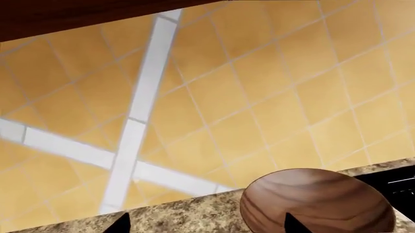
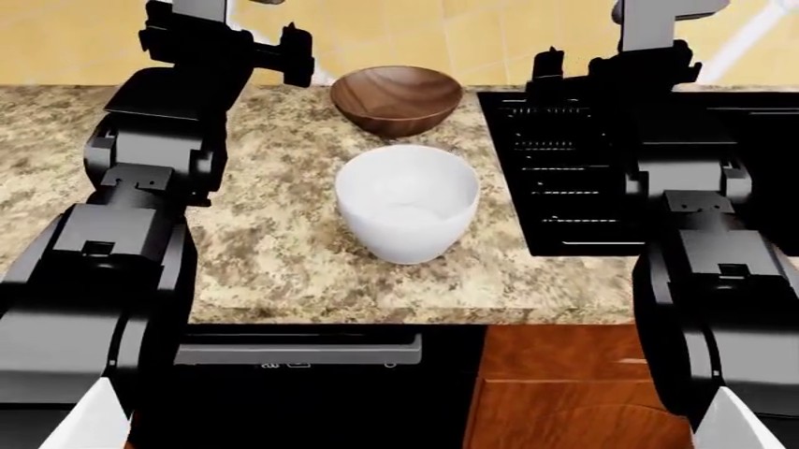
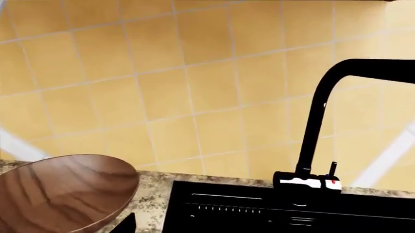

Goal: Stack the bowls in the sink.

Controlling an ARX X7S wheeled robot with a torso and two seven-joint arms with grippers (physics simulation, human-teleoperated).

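Showing both arms raised over the speckled granite tabletop [image 2: 287, 253] with neither bowl yet grasped. The wide, shallow, dark brown wood-grain bowl [image 2: 396, 96] sits near the tabletop's far edge, against the tiled wall; the deeper, glossy white bowl [image 2: 407, 201] stands just in front of it, toward the near edge, the two close but apart. The matte black rectangular sink [image 2: 562, 178], with ribbed drainboard and tall black faucet [image 3: 324, 111], occupies the right side, beside both bowls. The left tool [image 2: 231, 47] hovers by the far edge, left of the brown bowl; the right tool [image 2: 624, 65] hangs over the sink's far part. Both tools hold nothing; whether their jaws stand wide or narrow cannot be told. Judged by position, either arm reaches the brown bowl about equally.
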